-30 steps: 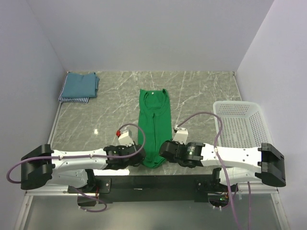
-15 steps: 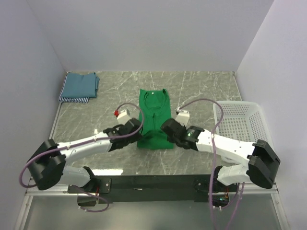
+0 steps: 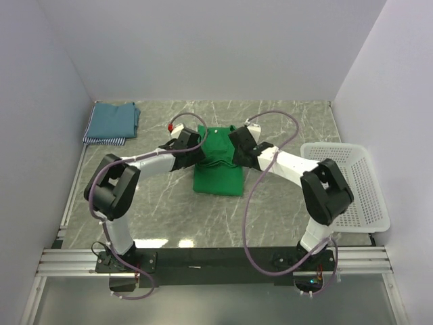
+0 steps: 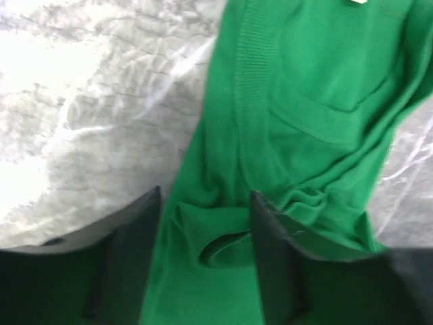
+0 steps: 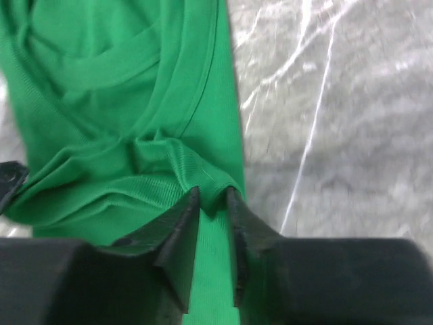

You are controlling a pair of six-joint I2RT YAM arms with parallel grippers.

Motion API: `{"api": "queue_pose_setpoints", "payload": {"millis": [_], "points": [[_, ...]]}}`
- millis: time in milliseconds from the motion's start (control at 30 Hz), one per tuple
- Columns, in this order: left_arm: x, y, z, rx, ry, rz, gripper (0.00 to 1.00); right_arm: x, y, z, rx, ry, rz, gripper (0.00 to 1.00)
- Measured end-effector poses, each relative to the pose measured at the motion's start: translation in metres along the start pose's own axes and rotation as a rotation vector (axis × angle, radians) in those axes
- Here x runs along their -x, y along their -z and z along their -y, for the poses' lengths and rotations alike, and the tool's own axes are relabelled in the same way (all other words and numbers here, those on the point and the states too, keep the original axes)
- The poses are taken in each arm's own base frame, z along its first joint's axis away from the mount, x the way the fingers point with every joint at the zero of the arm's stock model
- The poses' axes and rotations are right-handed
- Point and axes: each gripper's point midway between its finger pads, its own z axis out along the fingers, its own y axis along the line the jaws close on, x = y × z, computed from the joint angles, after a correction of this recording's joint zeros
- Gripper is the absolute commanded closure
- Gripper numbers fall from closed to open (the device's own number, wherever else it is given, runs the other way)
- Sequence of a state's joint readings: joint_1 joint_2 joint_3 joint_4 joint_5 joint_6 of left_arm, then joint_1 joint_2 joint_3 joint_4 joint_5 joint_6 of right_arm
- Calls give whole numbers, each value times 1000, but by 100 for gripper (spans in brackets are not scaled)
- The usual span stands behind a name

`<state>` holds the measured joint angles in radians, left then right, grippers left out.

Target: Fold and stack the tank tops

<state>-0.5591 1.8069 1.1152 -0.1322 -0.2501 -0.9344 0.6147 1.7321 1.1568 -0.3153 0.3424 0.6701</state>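
Left hand [image 4: 206, 196] has its jaws apart, straddling a loose fold. Right hand [image 5: 212, 196] is nearly together around a ridge of cloth, and I cannot tell if it grips. Both probably just laid the hem over. The green tank top [image 3: 218, 179] lies doubled mid-tabletop [image 3: 176, 217] — rumpled, edges uneven — well apart from the folded tops [image 3: 111, 122] at the far-left corner.

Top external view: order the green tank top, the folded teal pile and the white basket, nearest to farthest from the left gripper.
1. green tank top: centre of the table, right under the left gripper.
2. folded teal pile: far-left corner, off to the gripper's left.
3. white basket: right edge of the table, across from the gripper.
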Motion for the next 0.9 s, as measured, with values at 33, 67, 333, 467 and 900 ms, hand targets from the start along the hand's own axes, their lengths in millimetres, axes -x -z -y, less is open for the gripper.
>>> {"api": "queue_pose_setpoints", "payload": {"millis": [33,67,333,467,900], "points": [[1,-3,-1,-2,1,-3,30,1,-5,1,-4,7,-5,62],[1,-4,-4,-1,-2,-8,28,1,-8,2,-5,17,-10,62],[21,30,3,-81,10,46,30,22,16,3,30,31,30,60],[35,59,13,-153,36,92,41,36,34,1,56,14,69,60],[-55,60,4,-166,-41,-61,92,12,15,2,35,33,-7,62]]}}
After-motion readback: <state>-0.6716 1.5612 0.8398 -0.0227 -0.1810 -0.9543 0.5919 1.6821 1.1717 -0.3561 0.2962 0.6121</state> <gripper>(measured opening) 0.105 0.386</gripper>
